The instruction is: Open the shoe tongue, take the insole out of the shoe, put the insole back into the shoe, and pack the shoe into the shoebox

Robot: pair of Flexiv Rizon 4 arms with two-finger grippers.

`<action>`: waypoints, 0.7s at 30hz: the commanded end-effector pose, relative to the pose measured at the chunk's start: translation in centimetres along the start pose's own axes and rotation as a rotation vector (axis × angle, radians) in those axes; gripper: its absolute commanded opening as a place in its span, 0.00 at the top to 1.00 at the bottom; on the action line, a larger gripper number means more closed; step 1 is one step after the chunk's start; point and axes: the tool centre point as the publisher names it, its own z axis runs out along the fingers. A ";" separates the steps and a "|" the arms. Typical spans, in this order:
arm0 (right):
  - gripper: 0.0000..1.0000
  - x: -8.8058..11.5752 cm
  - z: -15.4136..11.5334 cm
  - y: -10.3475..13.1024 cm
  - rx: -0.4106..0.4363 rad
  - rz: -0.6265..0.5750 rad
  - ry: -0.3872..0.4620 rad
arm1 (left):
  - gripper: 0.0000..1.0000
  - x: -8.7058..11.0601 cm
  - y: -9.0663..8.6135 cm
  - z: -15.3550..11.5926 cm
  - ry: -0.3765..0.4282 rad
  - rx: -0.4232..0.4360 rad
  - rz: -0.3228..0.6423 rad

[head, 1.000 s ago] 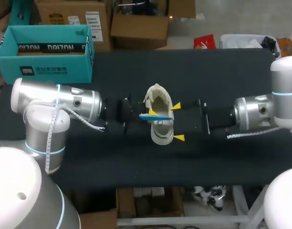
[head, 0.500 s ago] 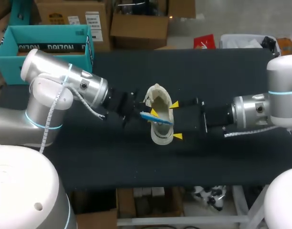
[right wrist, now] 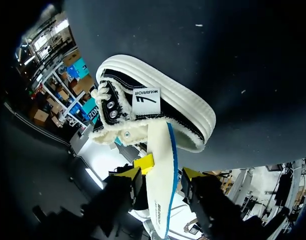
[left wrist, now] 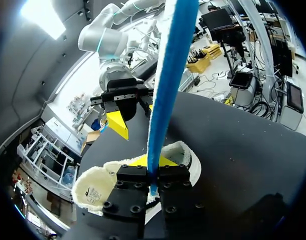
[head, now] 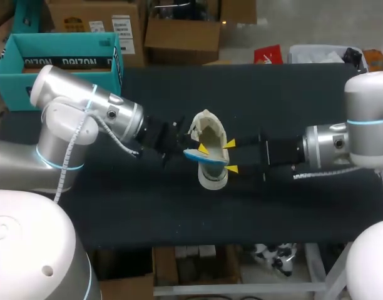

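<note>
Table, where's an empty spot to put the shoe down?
Two bare patches on the table: the far strip from the shoebox to the right edge, beyond the shoe, and the near strip in front of it. The middle is crowded: the left fingers, holding the insole, and the right fingers meet at the shoe.

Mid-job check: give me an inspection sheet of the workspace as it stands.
Surface: dark table.
Job's things: shoe mid-table; insole raised over its opening; shoebox open, at the far left corner.
Clutter: nothing seen.
Grippers: left gripper shut on the insole's edge; right gripper open, with the insole's other end between its fingers.
Cables: white cables run along both arms, apart from the shoe.
Surroundings: nothing seen reaching over the table.
</note>
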 end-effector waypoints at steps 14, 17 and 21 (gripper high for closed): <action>0.55 -0.2 1.1 -0.3 -0.036 -0.052 0.010 | 1.00 -0.1 -0.2 0.6 -0.006 -0.006 0.002; 0.59 0.0 1.2 -0.2 -0.035 -0.059 0.010 | 1.00 -0.1 -0.1 0.7 -0.005 -0.006 0.002; 0.86 0.2 1.3 0.1 -0.044 -0.074 0.006 | 1.00 -0.2 0.2 0.8 -0.003 -0.006 0.000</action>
